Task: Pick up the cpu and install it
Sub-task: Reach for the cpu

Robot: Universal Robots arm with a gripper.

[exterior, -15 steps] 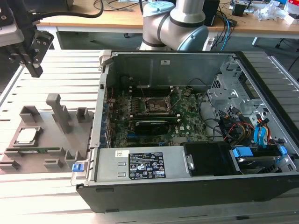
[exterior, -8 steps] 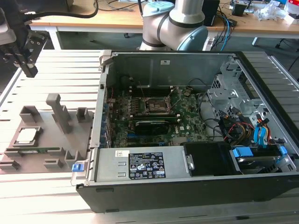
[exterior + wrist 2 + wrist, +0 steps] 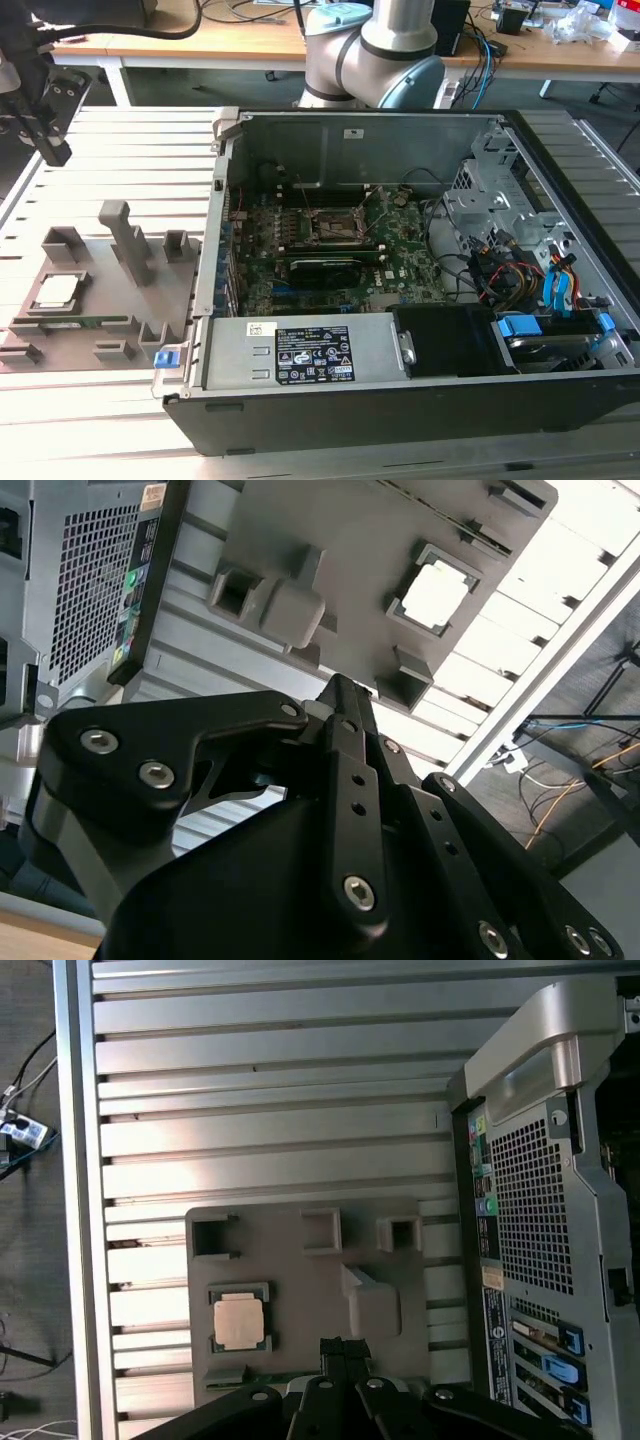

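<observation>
1. The gripper [image 3: 54,150] hangs above the slatted metal table [image 3: 130,135] at the exterior view's left. It is well apart from the open computer case [image 3: 350,140].
2. In both wrist views the gripper [image 3: 340,686] [image 3: 343,1344] has its two black fingers pressed together. Nothing is held between them.
3. The cpu [image 3: 58,290] lies flat in a square framed recess of the grey holder tray [image 3: 110,295], with its metal top facing up. The tray rests on the table, just beside the case.
4. In both wrist views the cpu [image 3: 435,592] [image 3: 240,1322] is seated in its recess and apart from the fingertips. No part of the gripper touches it.
5. The tray [image 3: 300,1265] also carries several upright blocks and open pockets. One tall post [image 3: 125,240] stands near the cpu.
6. A thin green memory stick [image 3: 85,322] lies in a slot of the tray, just beside the cpu.
7. Inside the case the green motherboard [image 3: 405,265] lies flat. Its dark square socket [image 3: 335,225] has a metal frame and sits near the middle.
8. A grey labelled power supply [image 3: 300,352] runs along the near wall of the case.
9. The robot arm's base [image 3: 375,50] stands behind the case.
</observation>
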